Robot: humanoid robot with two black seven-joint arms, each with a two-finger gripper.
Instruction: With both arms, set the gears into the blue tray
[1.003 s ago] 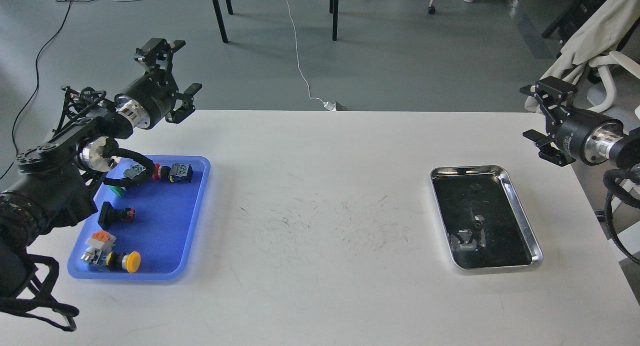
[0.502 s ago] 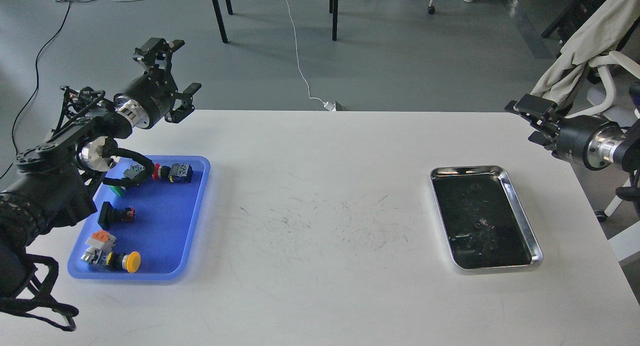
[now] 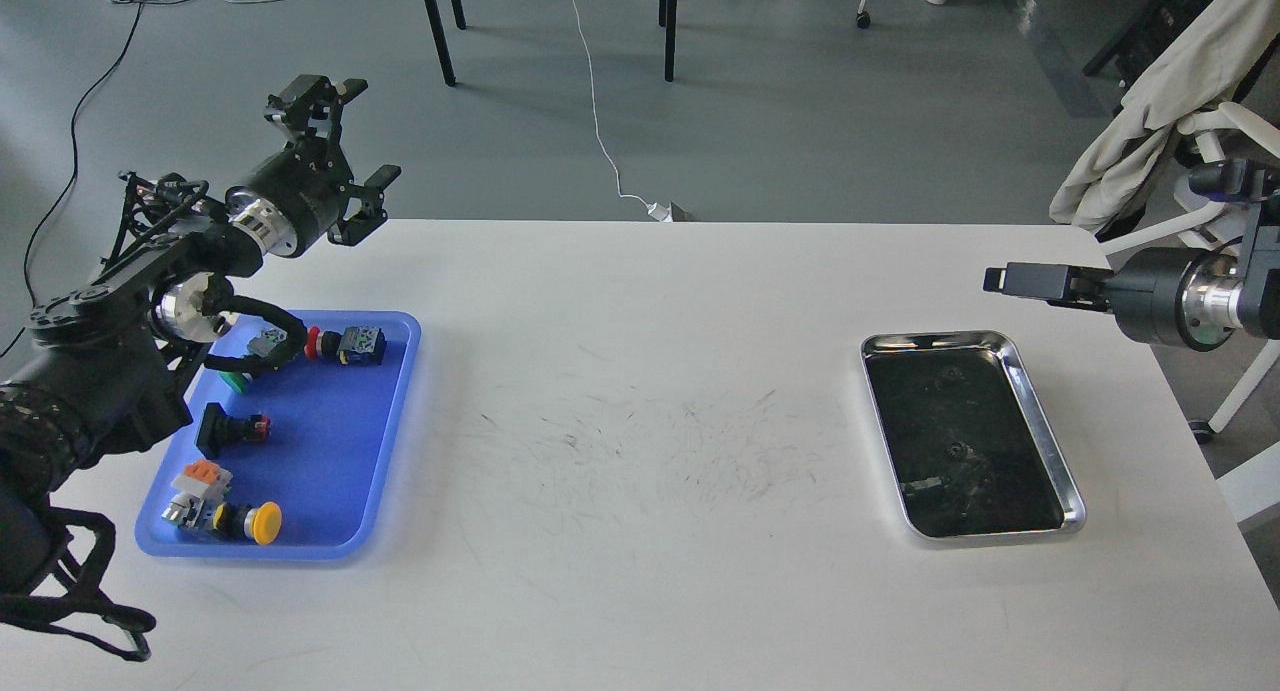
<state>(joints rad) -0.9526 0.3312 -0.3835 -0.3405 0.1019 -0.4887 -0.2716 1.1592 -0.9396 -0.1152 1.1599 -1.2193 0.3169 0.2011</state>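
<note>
The blue tray [image 3: 405,391] lies on the left of the white table and holds several coloured push-button switches [image 3: 345,345]. My left gripper [image 3: 343,139] hangs open and empty above the table's far left edge, behind the blue tray. Tiny dark gears [image 3: 960,452] lie inside the silver metal tray [image 3: 1040,426] on the right, hard to make out against its dark floor. My right gripper [image 3: 1030,279] points left just above and behind the silver tray's far right corner. It is seen edge-on, so its fingers cannot be told apart.
The white table [image 3: 640,421] has scuff marks across its middle between the two trays. Beyond its right edge stands a chair draped with beige cloth [image 3: 1150,81]. Table legs and cables lie on the floor behind.
My right gripper has turned and swung left and lower, from spread fingers facing the view to an edge-on pose above the silver tray. The left arm has barely moved.
</note>
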